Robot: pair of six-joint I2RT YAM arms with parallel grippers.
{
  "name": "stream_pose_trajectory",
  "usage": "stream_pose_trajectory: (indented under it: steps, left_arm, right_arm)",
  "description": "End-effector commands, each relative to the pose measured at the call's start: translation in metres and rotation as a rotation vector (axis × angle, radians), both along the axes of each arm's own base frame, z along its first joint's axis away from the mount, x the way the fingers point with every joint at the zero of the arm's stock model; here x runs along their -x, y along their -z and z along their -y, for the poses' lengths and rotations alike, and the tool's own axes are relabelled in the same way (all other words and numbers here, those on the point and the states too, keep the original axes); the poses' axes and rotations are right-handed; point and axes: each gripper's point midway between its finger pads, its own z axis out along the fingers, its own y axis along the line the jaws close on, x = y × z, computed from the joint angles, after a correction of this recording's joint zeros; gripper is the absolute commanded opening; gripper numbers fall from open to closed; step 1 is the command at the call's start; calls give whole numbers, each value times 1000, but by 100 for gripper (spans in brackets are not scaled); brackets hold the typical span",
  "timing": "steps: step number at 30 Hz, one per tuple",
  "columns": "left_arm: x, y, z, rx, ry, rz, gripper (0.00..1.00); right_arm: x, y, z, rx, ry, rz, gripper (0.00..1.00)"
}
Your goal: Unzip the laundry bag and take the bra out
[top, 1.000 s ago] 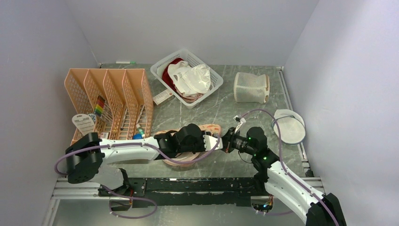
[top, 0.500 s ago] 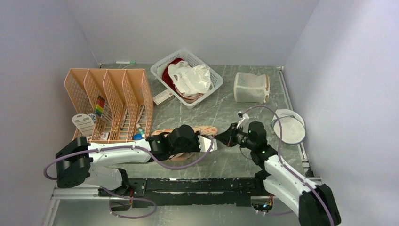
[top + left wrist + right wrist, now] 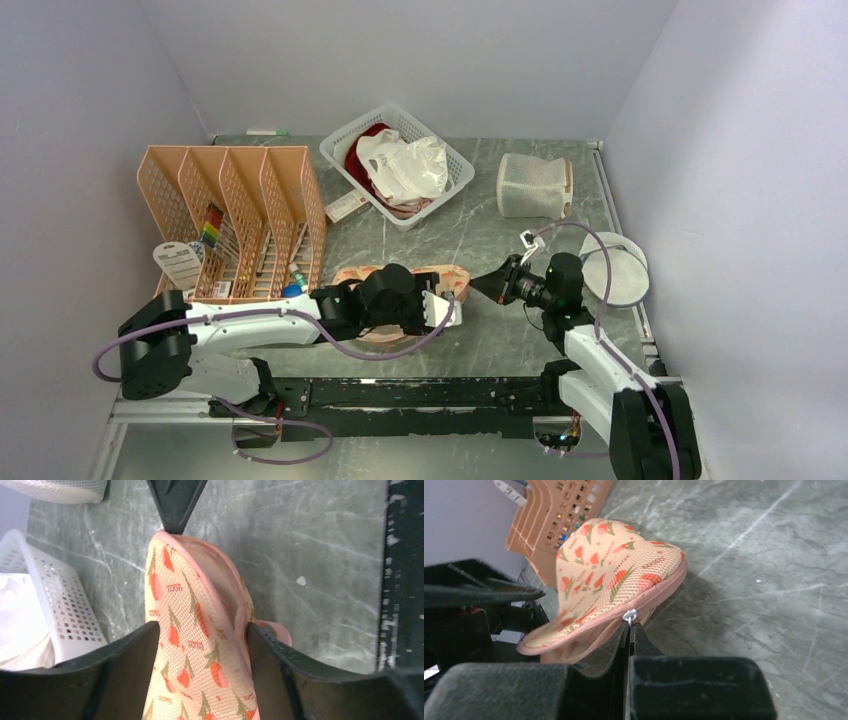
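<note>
Now we see a grey-green marbled tabletop [image 3: 480, 225] boxed in by pale lilac walls [image 3: 420, 60]. Near its middle front, just right of the peach file rack [image 3: 235, 215], our left gripper [image 3: 202, 627] is open around the laundry bag [image 3: 609, 575]. Our right gripper [image 3: 629, 630] is pinched closed on the white zipper pull [image 3: 630, 615] at the bag's right end.

Left claw [image 3: 202, 630] round laundry bag [image 3: 450, 273], right claw [image 3: 630, 630] at its rt end — basket [image 3: 455, 176] behind.

laundry bag [image 3: 609, 575] | peach mesh, orange-red print, pink zipper edging | right lobe raised | table [image 3: 470, 225] front-centre
</note>
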Motion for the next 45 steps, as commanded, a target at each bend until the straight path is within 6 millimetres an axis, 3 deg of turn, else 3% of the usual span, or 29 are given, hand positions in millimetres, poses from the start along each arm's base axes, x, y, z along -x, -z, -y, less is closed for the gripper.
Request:
stream_pose_trajectory:
  steps: [1,3,6,10,17,19,27,30,37,45]
  left_arm:
    - [32,-44,17,164,159,-64,81]
    - [41,-55,20,215,193,-89,83]
    - [38,-62,27,268,161,-115,83]
    - [13,-50,33,262,6,-130,86]
    - [-9,-29,31,189,-125,-116,89]
    - [-17,-20,28,154,-165,-93,84]
    - [-29,2,19,43,-208,-43,37]
    - [-32,-5,17,53,-218,-24,10]
    - [-29,-20,13,82,-181,19,7]
    - [-21,-42,4,134,-118,80,7]
  right_arm:
    - [17,-11,-7,-10,-63,50,0]
    - [22,-14,-11,-16,-75,49,0]
    - [29,-20,-19,-32,-89,54,0]
    - [36,-23,-33,-30,-108,61,0]
    - [38,-30,-48,-8,-138,73,0]
    - [38,-32,-48,-2,-134,84,0]
    - [39,-31,-48,4,-141,82,0]
    - [38,-31,-48,17,-143,72,0]
    - [35,-15,-41,46,-89,51,0]
    - [8,19,-21,84,-19,9,0]
